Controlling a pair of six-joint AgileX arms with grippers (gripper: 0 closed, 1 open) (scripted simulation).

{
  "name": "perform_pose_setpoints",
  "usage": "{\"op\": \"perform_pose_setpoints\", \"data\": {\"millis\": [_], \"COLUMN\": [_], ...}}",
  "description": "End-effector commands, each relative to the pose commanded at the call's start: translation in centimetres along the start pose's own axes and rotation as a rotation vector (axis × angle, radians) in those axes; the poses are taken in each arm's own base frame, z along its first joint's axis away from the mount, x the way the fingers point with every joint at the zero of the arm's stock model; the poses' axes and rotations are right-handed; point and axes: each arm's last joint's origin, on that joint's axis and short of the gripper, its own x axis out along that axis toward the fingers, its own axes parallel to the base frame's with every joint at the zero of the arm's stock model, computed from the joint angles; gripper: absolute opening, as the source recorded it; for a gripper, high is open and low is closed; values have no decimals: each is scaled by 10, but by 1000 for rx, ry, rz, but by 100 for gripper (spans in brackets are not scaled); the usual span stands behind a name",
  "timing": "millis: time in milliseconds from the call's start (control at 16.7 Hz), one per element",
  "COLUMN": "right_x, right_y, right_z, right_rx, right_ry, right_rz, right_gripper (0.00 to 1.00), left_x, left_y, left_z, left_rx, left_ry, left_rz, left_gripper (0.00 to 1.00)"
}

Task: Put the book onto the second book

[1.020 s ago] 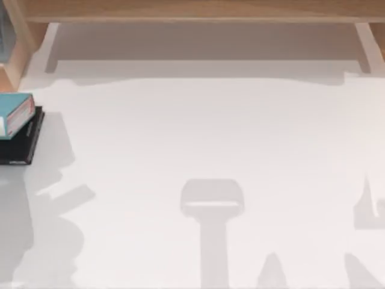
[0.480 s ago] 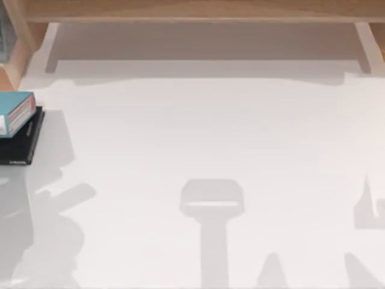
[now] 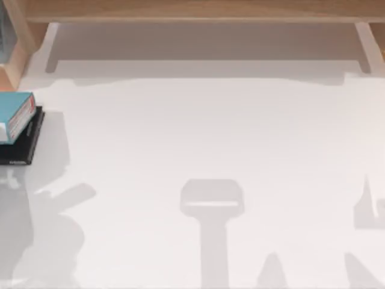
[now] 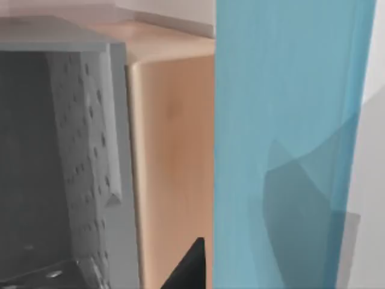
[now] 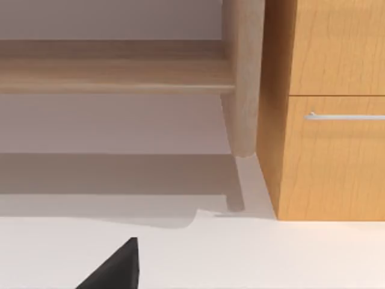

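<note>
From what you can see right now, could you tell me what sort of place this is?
Probably a study or office desk, rendered in simulation: a white table, the teal book stacked on the black book at its left edge, and a wooden drawer cabinet beside it.

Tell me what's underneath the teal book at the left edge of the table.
The flat black book lies under the teal book, its spine and near end sticking out. The rest of its cover is hidden beneath the teal one.

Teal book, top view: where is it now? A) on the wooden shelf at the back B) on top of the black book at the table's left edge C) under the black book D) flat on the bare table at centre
B: the teal book lies on the black book at the table's left edge, the black spine showing beneath it.
</note>
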Motion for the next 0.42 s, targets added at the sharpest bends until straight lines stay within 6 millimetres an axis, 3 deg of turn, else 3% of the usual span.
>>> {"op": "perform_pose_setpoints", "data": {"millis": [120,420], "right_x": [0,0], "right_y": [0,0], "right_z": [0,0], "right_rx": [0,0], "right_ry": [0,0], "right_rz": [0,0], "right_gripper": [100,100], "left_x": [0,0], "left_y": [0,0], "left_z": [0,0], "left_rx": [0,0], "left_ry": [0,0], "left_rz": [0,0], "left_gripper": [100,100]}}
